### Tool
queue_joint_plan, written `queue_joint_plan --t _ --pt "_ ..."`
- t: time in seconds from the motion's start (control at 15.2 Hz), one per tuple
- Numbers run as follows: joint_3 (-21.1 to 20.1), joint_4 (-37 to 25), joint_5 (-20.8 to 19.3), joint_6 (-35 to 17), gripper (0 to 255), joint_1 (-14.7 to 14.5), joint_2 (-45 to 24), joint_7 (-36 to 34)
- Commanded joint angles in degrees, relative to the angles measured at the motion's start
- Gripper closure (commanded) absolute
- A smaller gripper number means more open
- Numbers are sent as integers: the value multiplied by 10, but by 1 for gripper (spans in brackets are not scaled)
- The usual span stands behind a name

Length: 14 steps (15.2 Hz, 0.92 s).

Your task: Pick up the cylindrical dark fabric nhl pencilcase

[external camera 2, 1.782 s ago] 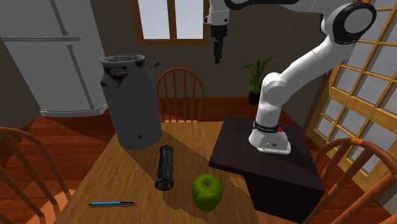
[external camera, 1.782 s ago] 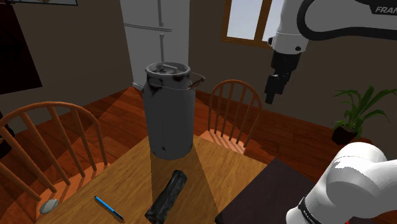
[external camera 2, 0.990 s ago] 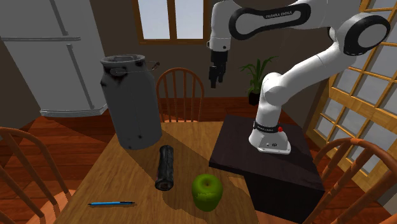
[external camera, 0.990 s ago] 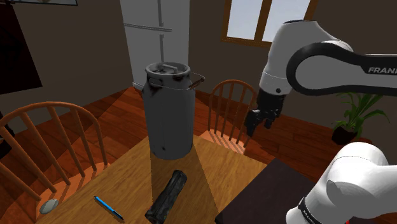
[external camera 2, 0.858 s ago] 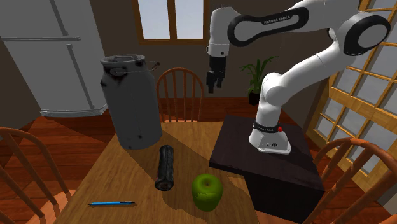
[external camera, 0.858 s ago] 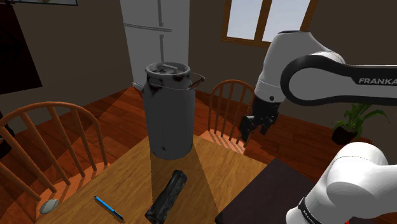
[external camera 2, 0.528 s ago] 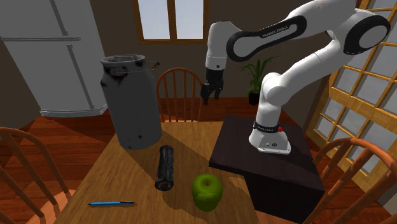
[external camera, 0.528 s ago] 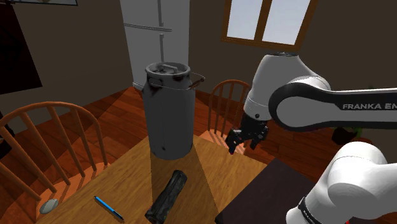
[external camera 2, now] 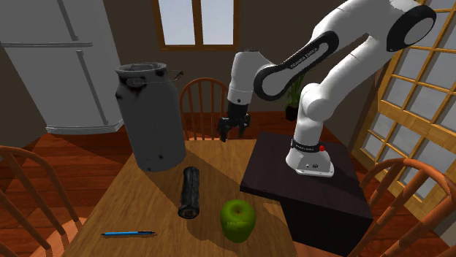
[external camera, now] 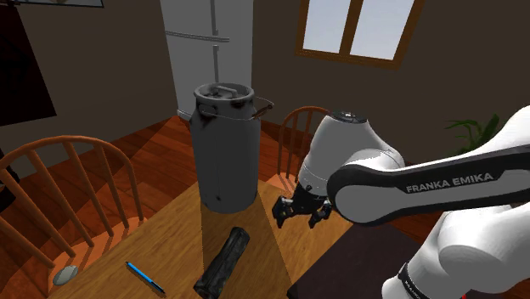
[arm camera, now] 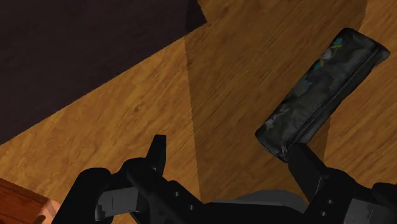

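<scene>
The dark cylindrical pencil case lies flat on the wooden table, in front of a tall metal can. It also shows in the second exterior view, pencil case, beside a green apple. My black gripper hangs open above the table, up and to the shoulder view's right of the case, apart from it. In the second exterior view the gripper hovers between the can and the dark stand. The wrist view has the gripper with fingers wide apart over bare wood; the pencil case lies just beyond one fingertip.
A tall grey milk can stands behind the case. A green apple, a blue pen and a grey pebble lie on the table. The dark stand adjoins it. Wooden chairs ring the table.
The arm has swung down from high near the window and towards the shoulder view's left, bringing the gripper low over the table. The pencil case has not moved.
</scene>
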State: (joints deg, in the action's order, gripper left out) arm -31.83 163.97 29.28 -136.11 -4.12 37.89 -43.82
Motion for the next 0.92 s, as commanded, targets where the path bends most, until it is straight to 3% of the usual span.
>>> queue_joint_plan --t 0.0,0.26,0.4,0.46,0.53,0.59,0.66,0.73,0.79,0.86 --pt "-42 -12 18 -67 0 11 -60 -44" --pt "-131 -43 8 -188 0 65 -178 -141" --pt "-191 -63 -37 -246 0 121 -242 -214" --pt "-230 -73 -81 -274 0 163 -274 -265" --pt "-280 -83 -153 -300 0 222 -310 -336" --pt "-347 -96 -293 -323 0 313 -354 -458" --pt "-356 -126 -595 -315 0 372 -437 -700" --pt "-247 -155 -703 -308 0 274 -474 -800" --pt "-141 -178 -741 -313 0 169 -492 -850" --pt "-70 -201 -778 -315 0 99 -513 -899"
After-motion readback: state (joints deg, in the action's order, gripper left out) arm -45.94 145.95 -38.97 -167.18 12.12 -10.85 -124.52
